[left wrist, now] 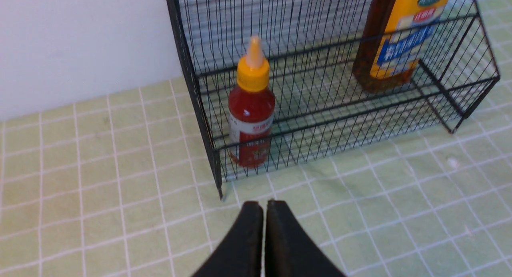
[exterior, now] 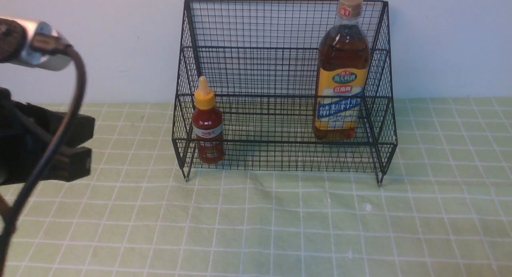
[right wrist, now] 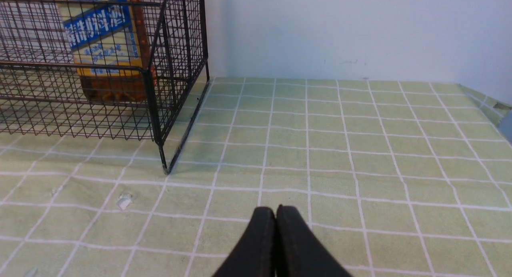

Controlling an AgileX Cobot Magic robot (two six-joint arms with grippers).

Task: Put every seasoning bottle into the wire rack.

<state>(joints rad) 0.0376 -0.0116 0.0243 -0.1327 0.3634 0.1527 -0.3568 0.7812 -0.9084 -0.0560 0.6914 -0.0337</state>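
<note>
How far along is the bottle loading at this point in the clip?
It looks complete. The small red squeeze bottle with the yellow cap and the tall amber bottle with the tan cap both stand inside the black wire-mesh rack, at opposite ends. Nothing is in hand: both arms' jaws are shut with nothing between them. No bottle visibly remains outside, so probably nothing is left.
</note>
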